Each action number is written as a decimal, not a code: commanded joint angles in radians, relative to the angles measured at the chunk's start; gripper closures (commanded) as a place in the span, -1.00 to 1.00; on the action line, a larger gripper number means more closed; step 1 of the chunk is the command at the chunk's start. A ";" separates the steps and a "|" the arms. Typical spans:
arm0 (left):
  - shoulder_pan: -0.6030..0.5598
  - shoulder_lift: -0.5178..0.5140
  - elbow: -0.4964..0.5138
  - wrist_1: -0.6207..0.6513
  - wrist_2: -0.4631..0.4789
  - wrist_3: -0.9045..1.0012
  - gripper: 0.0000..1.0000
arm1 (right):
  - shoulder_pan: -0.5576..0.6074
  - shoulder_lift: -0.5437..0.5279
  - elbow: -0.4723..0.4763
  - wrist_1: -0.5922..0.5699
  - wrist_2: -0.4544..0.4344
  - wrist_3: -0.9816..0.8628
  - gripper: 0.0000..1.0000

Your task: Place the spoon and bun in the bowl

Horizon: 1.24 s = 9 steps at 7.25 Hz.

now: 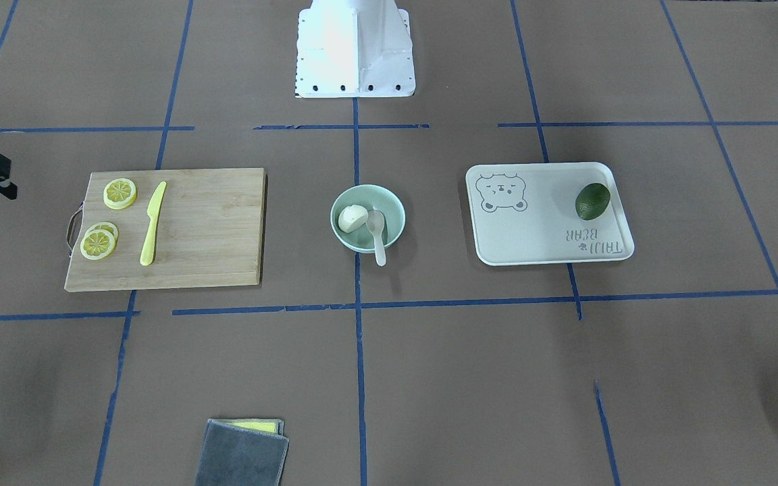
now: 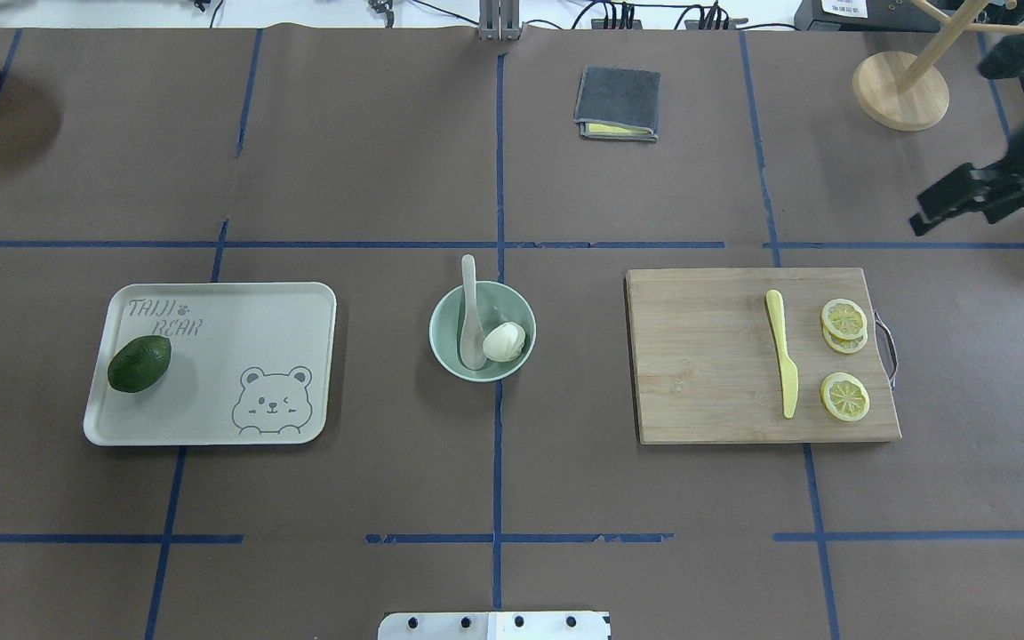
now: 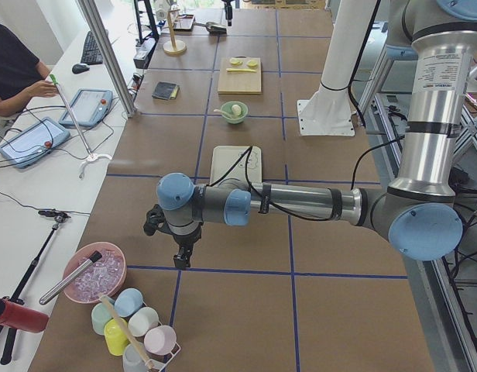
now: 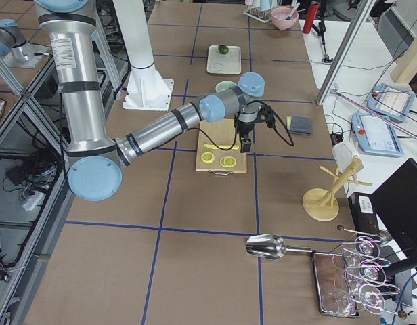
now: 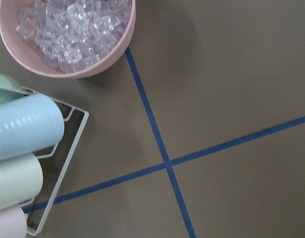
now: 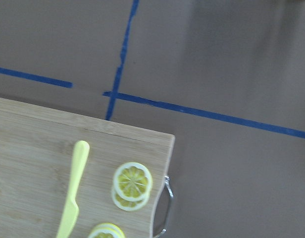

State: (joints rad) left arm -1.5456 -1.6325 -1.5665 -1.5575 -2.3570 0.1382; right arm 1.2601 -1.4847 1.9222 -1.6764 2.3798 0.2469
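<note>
Small whitish plastic spoon (image 2: 469,302): scoop inside round mint-green bowl (image 2: 509,308), handle propped over rim, too long to lie flat. White pleated bun (image 2: 504,341) sits beside scoop. I judge the task done. Right hand (image 2: 979,196) and left hand (image 3: 179,258) are well apart from bowl; I cannot tell if either is open or closed.

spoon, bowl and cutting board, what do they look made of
The spoon looks like whitish, slightly translucent plastic with a smooth sheen. The bowl is mint green, smooth and fairly matte; plastic or ceramic, hard to say. The cutting board seems bamboo or light wood: visible grain strips, unvarnished look.
</note>
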 commanded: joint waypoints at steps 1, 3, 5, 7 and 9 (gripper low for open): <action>-0.016 0.003 -0.001 0.036 -0.025 0.000 -1.00 | 0.170 -0.078 -0.110 -0.003 0.056 -0.258 -1.00; -0.019 0.003 -0.006 0.036 -0.027 0.000 -1.00 | 0.286 -0.098 -0.223 0.000 0.058 -0.342 -1.00; -0.024 0.003 -0.007 0.036 -0.027 0.000 -1.00 | 0.329 -0.089 -0.255 0.001 0.042 -0.415 -1.00; -0.024 0.005 -0.007 0.036 -0.027 0.000 -1.00 | 0.329 -0.097 -0.265 0.004 0.007 -0.428 -1.00; -0.024 0.006 0.000 0.036 -0.027 0.000 -1.00 | 0.329 -0.103 -0.294 0.004 0.002 -0.414 -1.00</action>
State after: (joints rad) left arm -1.5692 -1.6266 -1.5701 -1.5217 -2.3838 0.1381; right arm 1.5886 -1.5841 1.6450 -1.6730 2.3882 -0.1711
